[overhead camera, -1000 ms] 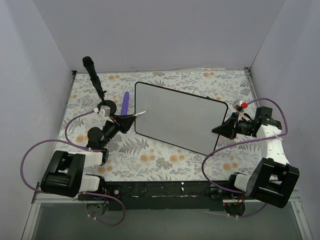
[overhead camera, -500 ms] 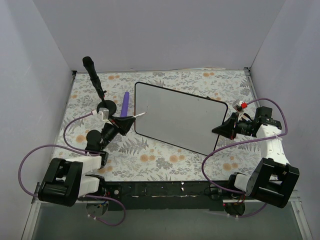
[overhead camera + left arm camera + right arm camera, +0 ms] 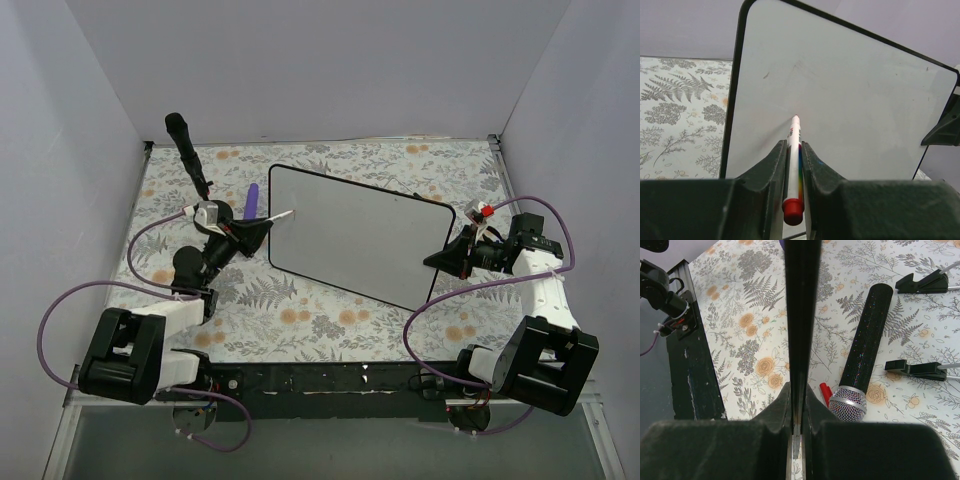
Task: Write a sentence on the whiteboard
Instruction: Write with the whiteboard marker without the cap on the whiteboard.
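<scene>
The whiteboard (image 3: pixel 355 232) is a large white board with a black rim, held up over the middle of the floral table. My left gripper (image 3: pixel 262 230) is shut on a white marker (image 3: pixel 794 145) with a red end. The marker's tip (image 3: pixel 795 118) sits against the board's face near its left edge. My right gripper (image 3: pixel 446 260) is shut on the board's right edge, which the right wrist view shows edge-on as a black strip (image 3: pixel 801 315). The sentence is not in view; the board's face (image 3: pixel 850 95) shows only faint grey smudges.
A black glitter microphone (image 3: pixel 865 352) with a silver mesh head lies behind the board, hidden in the top view (image 3: pixel 188 150). A small red cap (image 3: pixel 824 391) rests beside its head. A purple stick (image 3: pixel 250 203) lies by the board's left edge. Black clips (image 3: pixel 917 369) lie nearby.
My left gripper has moved a little up with the marker, its tip staying at the board's left edge. The right gripper and the board have not moved.
</scene>
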